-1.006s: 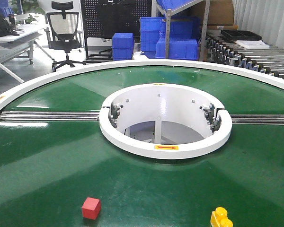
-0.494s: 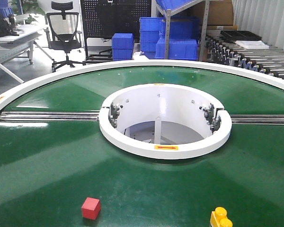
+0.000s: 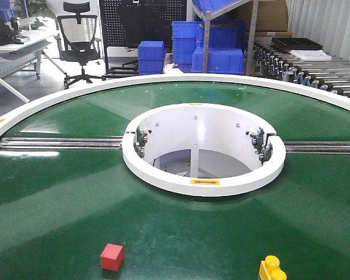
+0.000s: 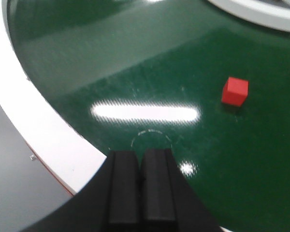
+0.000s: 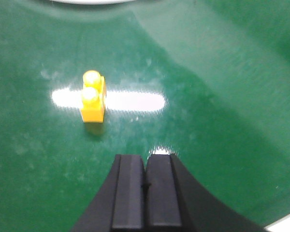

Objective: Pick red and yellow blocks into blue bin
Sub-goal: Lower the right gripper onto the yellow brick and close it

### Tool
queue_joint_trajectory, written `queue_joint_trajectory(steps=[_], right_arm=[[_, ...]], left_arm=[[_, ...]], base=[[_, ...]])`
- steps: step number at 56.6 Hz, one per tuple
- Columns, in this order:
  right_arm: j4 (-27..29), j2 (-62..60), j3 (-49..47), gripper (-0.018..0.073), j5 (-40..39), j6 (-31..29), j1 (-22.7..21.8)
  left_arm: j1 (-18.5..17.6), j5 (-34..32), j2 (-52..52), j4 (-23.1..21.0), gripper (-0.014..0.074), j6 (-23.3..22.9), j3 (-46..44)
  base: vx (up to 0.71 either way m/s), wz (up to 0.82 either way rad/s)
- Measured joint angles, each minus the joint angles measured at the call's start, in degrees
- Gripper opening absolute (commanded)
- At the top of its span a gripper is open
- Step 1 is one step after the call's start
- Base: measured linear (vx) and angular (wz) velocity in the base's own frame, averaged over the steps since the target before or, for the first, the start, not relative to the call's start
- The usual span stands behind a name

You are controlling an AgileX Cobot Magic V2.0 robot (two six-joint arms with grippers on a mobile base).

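Above the green tabletop (image 3: 46, 204), the left end effector (image 4: 141, 188) and right end effector (image 5: 146, 189) were pressed together; each needed to spread before squarely straddling the red cube (image 4: 234, 91) or yellow brick (image 5: 93, 100).

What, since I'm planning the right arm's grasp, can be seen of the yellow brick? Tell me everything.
The yellow brick is small, glossy-looking plastic, with two round studs in a row on top. It stands studs up on the green belt, touching nothing else. In the right wrist view it lies ahead of the right gripper and toward the picture's left; the fingers are shut and clear of it. The front view's bottom edge cuts off its lower part.
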Motion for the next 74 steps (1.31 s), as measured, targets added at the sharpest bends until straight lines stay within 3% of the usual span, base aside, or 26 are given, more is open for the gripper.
queue_joint_trajectory(steps=[9,16,22,28,40,57,74], right_arm=[[0.34,3.8,0.0,0.0277,0.05,-0.12,1.2],[-0.2,6.95,0.0,0.0484,-0.01,-0.85,6.58],[-1.47,10.13,0.0,0.0604,-0.18,-0.43,11.72],[-4.53,14.9,-0.75,0.0676,-0.67,3.81,13.64],[-8.9,27.66,-6.27,0.0683,-1.24,12.25,13.7],[-7.73,44.51,-16.3,0.0608,-2.8,13.11,13.7],[-7.59,58.68,-23.41,0.058,-7.98,13.3,13.7]], left_arm=[[-6.23,0.16,1.92,-0.95,0.0496,2.88,0.0],[-11.78,0.09,2.16,-1.22,0.0626,4.45,0.0],[-15.29,0.09,2.16,-1.29,0.0651,4.84,0.0],[-17.06,0.09,2.16,-1.29,0.0639,4.84,0.0],[-17.79,0.09,2.16,-1.29,0.0584,4.93,0.0],[-17.79,0.09,2.16,-1.29,0.0519,4.96,0.0],[-17.79,-0.34,2.16,-1.29,0.0513,4.96,0.0]], base=[[0.0,0.0],[0.0,0.0],[0.0,0.0],[0.0,0.0],[0.0,0.0],[0.0,0.0],[0.0,0.0]])
